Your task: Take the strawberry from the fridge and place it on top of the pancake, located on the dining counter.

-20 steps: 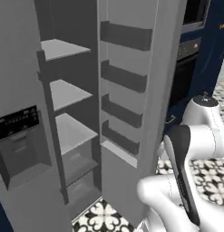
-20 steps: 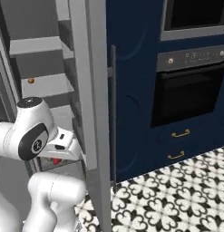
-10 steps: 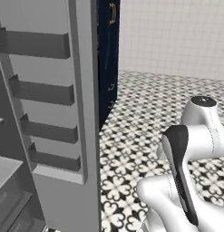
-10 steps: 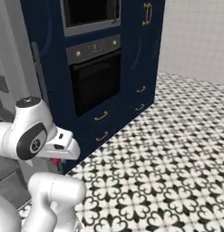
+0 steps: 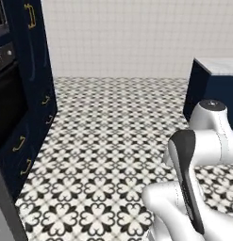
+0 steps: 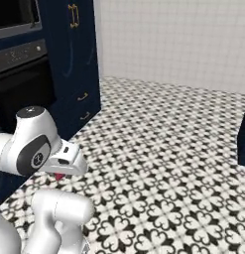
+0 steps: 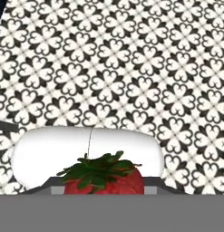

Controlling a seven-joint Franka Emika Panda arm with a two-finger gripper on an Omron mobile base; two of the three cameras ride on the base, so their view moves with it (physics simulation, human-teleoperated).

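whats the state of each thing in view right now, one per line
strawberry: held in the pincer, off any surface, leafy cap toward the hand camera
pincer: shut on the strawberry, carried low beside the arm over the patterned floor
wall oven: door shut
navy cabinets: doors and drawers shut
dining counter: one corner in sight ahead, its top bare there

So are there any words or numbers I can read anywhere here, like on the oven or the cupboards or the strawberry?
No, there is nothing to read.
Oven: its grey control strip has small markings, too blurry to read.
Blue cupboards: gold handles, no labels.
Strawberry in the claw: green leaves and red skin, no sticker.
Floor: a black-and-white flower pattern, no writing.
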